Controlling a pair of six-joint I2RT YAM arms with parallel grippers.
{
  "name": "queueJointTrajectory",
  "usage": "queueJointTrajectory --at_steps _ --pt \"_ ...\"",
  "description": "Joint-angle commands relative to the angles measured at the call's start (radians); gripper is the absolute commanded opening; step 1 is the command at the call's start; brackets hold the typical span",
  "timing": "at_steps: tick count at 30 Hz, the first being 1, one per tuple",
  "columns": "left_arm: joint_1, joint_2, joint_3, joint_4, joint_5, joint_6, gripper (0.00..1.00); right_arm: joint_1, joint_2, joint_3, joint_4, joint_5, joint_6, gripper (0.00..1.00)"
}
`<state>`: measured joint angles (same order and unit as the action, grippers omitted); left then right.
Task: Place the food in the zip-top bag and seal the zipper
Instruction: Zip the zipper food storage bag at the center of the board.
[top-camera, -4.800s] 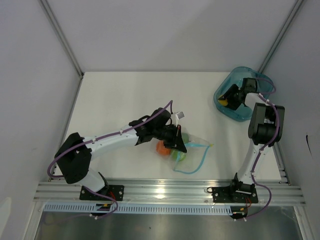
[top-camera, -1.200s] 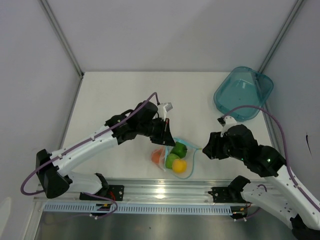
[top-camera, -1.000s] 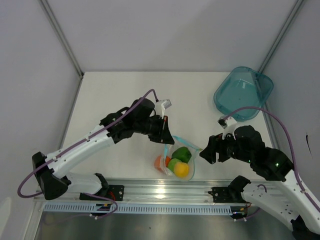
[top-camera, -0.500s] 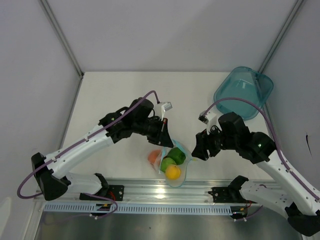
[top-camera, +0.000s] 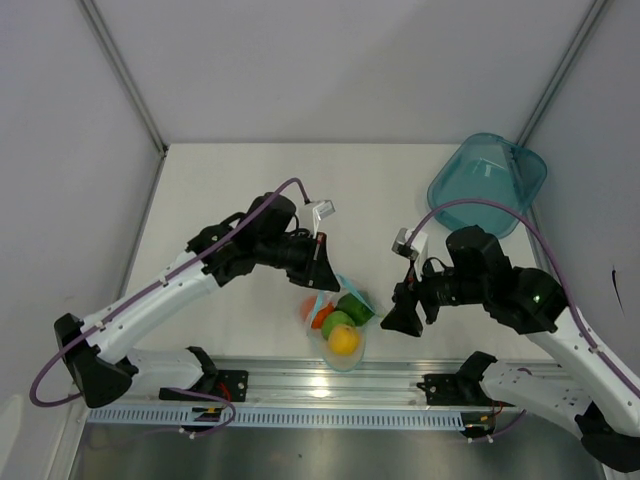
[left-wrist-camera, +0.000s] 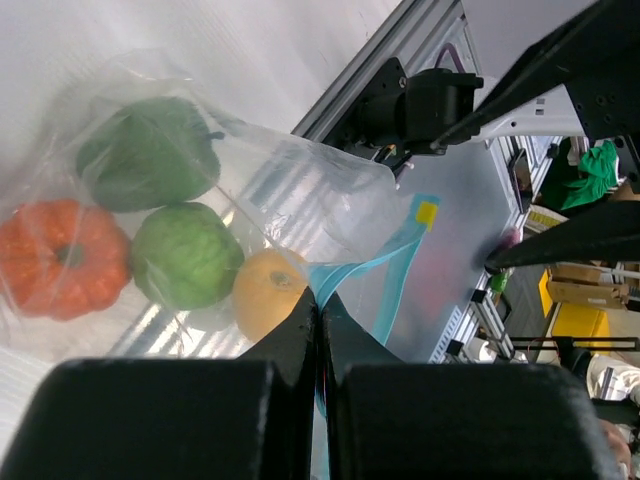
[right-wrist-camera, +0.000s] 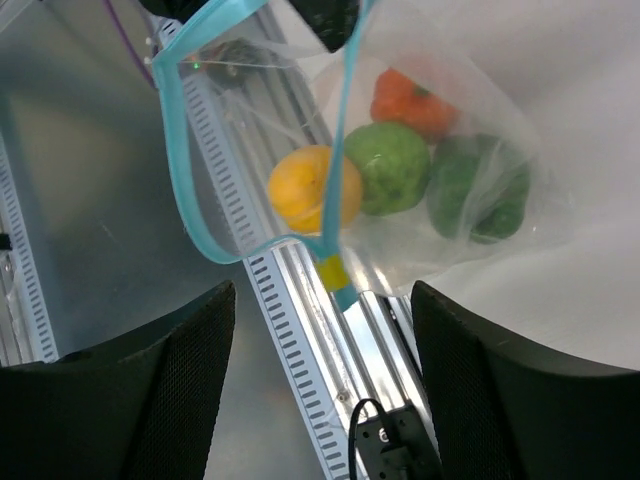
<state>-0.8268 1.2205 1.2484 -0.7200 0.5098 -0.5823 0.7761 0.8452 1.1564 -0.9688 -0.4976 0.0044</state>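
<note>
My left gripper (top-camera: 322, 275) is shut on the zipper (left-wrist-camera: 398, 252) at one end of the zip-top bag (top-camera: 338, 322) and holds it up off the table. All the food hangs inside: yellow (top-camera: 345, 341), orange-red (top-camera: 311, 312), light green (top-camera: 334, 323), dark green (top-camera: 354, 305). The left wrist view shows the pinched fingers (left-wrist-camera: 300, 330) with the food behind them. My right gripper (top-camera: 404, 319) is open just right of the bag. In the right wrist view (right-wrist-camera: 322, 292) the zipper's yellow tab end (right-wrist-camera: 331, 270) hangs between the spread fingers, and the zipper (right-wrist-camera: 184, 190) loops open.
A translucent teal bowl (top-camera: 488, 185) stands at the back right corner. The aluminium rail (top-camera: 330, 380) with the arm bases runs along the near edge, right under the hanging bag; it also shows in the right wrist view (right-wrist-camera: 300, 340).
The yellow food went from the bowl into the bag. My left gripper has raised the bag so it hangs down. My right gripper has come in low beside the bag's free zipper end.
</note>
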Motion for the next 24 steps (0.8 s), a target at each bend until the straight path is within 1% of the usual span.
queueJointTrajectory --at_steps 1,4,7,16,19,20,23,24 --pt "0.024 -0.047 -0.012 0.013 0.038 0.021 0.01 0.022 -0.003 0.035 -0.001 -0.041 -0.070 0.73" --pt "0.032 -0.059 -0.017 0.017 0.052 0.022 0.01 0.028 0.012 0.011 0.015 -0.088 -0.084 0.72" --pt "0.038 -0.067 -0.010 0.017 0.067 0.024 0.01 0.046 0.038 -0.010 0.036 -0.099 -0.089 0.69" --pt "0.041 -0.079 -0.015 0.017 0.088 0.029 0.01 0.074 0.100 -0.023 0.087 0.007 -0.127 0.63" --pt "0.046 -0.082 -0.015 0.017 0.096 0.032 0.01 0.087 0.118 -0.027 0.096 0.050 -0.138 0.58" --pt "0.046 -0.084 -0.015 0.017 0.099 0.033 0.01 0.092 0.123 -0.027 0.099 0.056 -0.139 0.52" --pt "0.049 -0.088 -0.020 0.019 0.104 0.036 0.00 0.104 0.123 -0.041 0.110 0.079 -0.141 0.41" --pt "0.051 -0.088 -0.020 0.017 0.104 0.036 0.01 0.107 0.121 -0.046 0.110 0.091 -0.141 0.40"
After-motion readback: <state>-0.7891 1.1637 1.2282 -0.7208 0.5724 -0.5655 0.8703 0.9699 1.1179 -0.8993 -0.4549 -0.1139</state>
